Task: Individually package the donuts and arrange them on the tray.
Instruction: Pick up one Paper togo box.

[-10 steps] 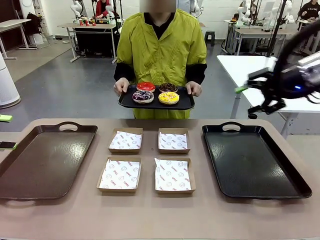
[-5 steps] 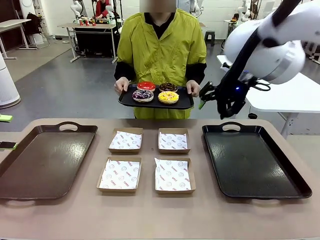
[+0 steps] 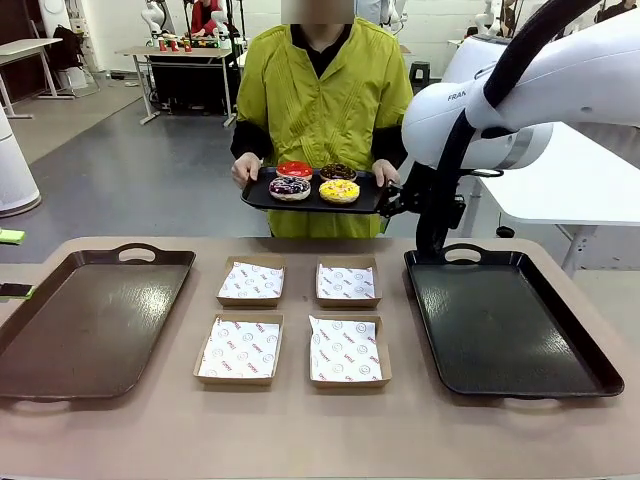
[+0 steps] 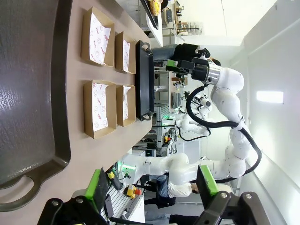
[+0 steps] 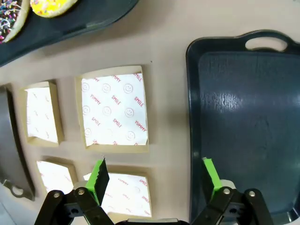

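Four donuts (image 3: 339, 190) sit on the small black tray (image 3: 305, 206) that the person holds at the far side, and my right arm (image 3: 470, 105) reaches beside its right end. Left wrist: the left gripper (image 4: 152, 185) has its jaws spread, facing the brown tray (image 4: 33, 93). Right wrist: the right gripper (image 5: 154, 180) gapes empty over the paper-lined boxes (image 5: 114, 108) and the black tray (image 5: 248, 117), with two donuts at the top corner

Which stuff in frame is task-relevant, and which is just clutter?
Job:
- four donuts on the person's held tray
- four paper-lined boxes
- black tray
- brown tray

Lying about:
- white side table
- white floor unit
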Robot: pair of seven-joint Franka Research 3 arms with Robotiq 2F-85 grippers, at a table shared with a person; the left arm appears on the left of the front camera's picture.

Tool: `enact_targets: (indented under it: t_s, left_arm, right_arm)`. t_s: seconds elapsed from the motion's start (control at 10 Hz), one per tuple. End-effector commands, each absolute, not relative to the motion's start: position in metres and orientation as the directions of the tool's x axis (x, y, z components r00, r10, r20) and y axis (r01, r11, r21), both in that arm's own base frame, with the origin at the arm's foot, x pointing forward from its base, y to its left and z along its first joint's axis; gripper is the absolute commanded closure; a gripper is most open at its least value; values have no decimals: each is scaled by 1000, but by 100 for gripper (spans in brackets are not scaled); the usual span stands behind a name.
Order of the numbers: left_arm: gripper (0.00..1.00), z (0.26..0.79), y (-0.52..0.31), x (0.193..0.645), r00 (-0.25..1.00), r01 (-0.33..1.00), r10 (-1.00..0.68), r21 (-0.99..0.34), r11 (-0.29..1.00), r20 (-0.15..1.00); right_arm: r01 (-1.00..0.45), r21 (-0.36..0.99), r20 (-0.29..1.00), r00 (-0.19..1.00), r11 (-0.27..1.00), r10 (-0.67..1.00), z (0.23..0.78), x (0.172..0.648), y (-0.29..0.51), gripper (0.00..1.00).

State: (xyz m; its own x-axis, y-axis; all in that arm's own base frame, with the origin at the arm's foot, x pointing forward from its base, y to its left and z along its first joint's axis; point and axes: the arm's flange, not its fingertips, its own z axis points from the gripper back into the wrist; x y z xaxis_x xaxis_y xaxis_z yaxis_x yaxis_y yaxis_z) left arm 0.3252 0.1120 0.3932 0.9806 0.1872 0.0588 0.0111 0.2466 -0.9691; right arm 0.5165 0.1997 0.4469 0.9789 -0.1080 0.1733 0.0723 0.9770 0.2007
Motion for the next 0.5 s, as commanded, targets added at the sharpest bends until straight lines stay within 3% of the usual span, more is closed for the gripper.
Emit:
enact_targets:
  t_s: [0.0,0.4]
  left_arm:
    - [0,395,113,326,978,14,201,-972,235,62]
    - [0,395,113,326,978,14,201,-972,235,62]
  right_arm:
    - [85,210,171,978,974,-123,449,512,194,0]
    - [85,210,171,978,974,-123,449,512,194,0]
